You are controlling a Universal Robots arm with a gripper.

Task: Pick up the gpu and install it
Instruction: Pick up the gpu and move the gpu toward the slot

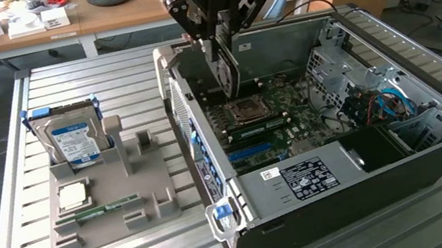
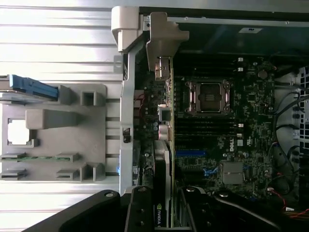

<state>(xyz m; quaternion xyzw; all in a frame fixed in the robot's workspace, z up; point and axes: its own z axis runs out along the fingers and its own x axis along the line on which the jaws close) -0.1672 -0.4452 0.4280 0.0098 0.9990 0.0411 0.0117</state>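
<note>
Hanging upright on its long edge, the gpu (image 1: 226, 70) is clamped along its top between the fingers (image 1: 191, 19). It is over the open computer case (image 1: 434, 123), over the motherboard (image 1: 291, 119) and close to the case's wall that faces the grey parts holder (image 1: 110, 208). It is a thin flat card with a green board and a black cooler on one face. In the wrist view its silver bracket (image 2: 164, 34) lies by that same wall. I cannot tell whether the card touches the motherboard.

One gpu (image 2: 161, 159), edge-on, clamped in gripper (image 2: 164, 205) over motherboard (image 2: 227, 130). One grey parts holder (image 2: 96, 145) beside case (image 2: 128, 96), carrying memory stick (image 2: 38, 157) and blue-edged drive (image 2: 34, 87).
</note>
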